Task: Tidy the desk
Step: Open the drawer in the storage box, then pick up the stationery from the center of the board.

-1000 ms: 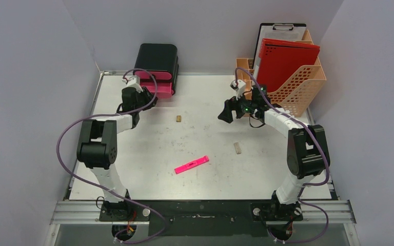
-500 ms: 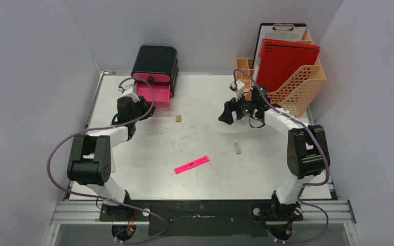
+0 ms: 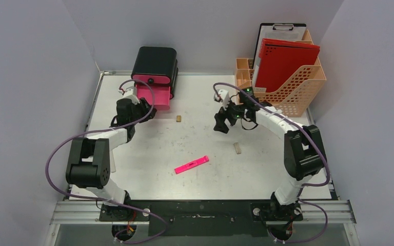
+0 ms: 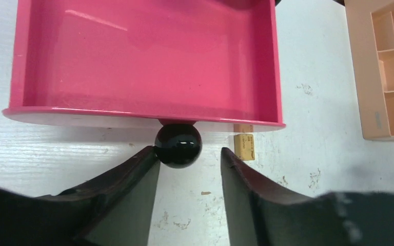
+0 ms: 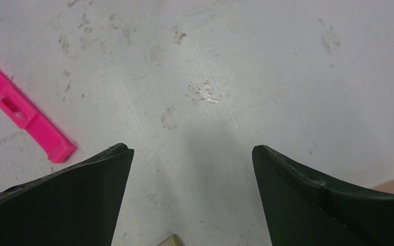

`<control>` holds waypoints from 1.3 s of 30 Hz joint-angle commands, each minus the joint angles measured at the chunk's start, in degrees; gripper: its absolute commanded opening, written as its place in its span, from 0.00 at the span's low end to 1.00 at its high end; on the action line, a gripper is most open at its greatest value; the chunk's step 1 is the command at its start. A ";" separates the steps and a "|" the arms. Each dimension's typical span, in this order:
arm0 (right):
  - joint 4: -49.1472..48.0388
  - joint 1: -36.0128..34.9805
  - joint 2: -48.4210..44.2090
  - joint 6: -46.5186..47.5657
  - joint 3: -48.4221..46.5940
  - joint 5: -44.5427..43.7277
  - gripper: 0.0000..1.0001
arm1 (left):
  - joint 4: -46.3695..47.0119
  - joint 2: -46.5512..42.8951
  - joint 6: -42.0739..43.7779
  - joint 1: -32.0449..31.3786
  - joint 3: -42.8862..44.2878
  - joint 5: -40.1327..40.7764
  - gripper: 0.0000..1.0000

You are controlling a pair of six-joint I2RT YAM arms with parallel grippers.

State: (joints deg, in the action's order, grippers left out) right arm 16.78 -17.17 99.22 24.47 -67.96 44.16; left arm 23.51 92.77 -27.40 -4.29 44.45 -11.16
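The white desk [image 3: 149, 154] carries a black drawer box [image 3: 156, 61] at the back left. Its pink drawer [image 3: 155, 97] is pulled out and looks empty in the left wrist view [image 4: 143, 56]. My left gripper [image 3: 148, 110] sits at the drawer's black knob [image 4: 178, 145]. One finger [image 4: 133, 189] touches the knob and the other stands apart from it, so the left gripper [image 4: 190, 151] is open. My right gripper [image 3: 220, 124] hovers open over bare desk near the middle, its jaws [image 5: 192, 148] wide with nothing between them.
A pink flat tool [image 3: 191, 164] lies mid-desk, also seen as a pink tool [image 5: 25, 120] by the right wrist. Two small tan blocks [image 3: 178, 118] [image 3: 238, 148] lie loose. The orange file rack [image 3: 292, 87] with a red folder [image 3: 284, 61] stands back right.
The left arm pulled the pink drawer further out by its knob, then its jaws widened off the knob. The right arm swung left from the rack toward the desk's middle.
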 commanded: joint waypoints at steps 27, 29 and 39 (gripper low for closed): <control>12.69 -36.69 4.63 27.69 -1.83 -19.48 0.90 | -21.16 -25.18 16.10 26.53 -4.38 -21.43 0.96; 12.30 -38.01 5.08 27.63 -1.30 -20.27 0.92 | -22.83 -24.66 18.08 31.68 -4.14 -25.38 0.96; 10.46 -40.05 7.93 25.54 -1.32 -21.50 0.92 | -27.71 -20.51 25.89 45.63 -2.53 -38.84 0.96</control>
State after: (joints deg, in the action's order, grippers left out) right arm 28.40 -57.43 105.91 50.94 -68.34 23.29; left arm -2.48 71.31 -6.22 39.38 38.70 -41.93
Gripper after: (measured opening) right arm 0.932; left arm 0.963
